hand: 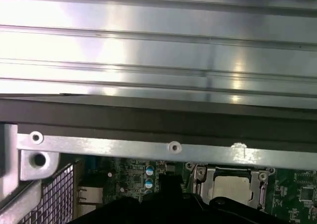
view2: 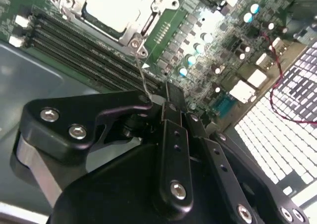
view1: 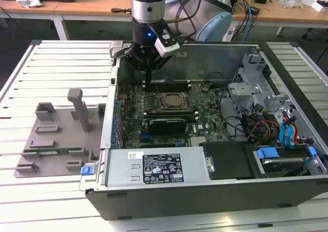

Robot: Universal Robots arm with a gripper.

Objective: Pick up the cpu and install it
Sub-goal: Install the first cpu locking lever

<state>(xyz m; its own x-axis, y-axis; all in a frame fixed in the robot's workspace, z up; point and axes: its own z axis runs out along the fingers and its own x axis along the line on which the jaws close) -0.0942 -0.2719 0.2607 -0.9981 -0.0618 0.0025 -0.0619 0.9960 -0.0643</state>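
The cpu (view1: 171, 101) already sits in its socket (view1: 165, 108) on the green board (view1: 205, 120) inside the open computer case (view1: 205, 191); its pale top shows in both wrist views. The pincer (view1: 147, 79) hangs just behind the socket with its two black fingers (view2: 174, 110) pressed together and nothing between them. If the arm dips or slides sideways, the fingers could bump the thin metal lever (view2: 140, 70) or scrape the board, because they are very near.

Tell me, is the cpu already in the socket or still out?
In. The cpu lies flat inside the socket's metal frame in both wrist views; the pincer hangs beside it.
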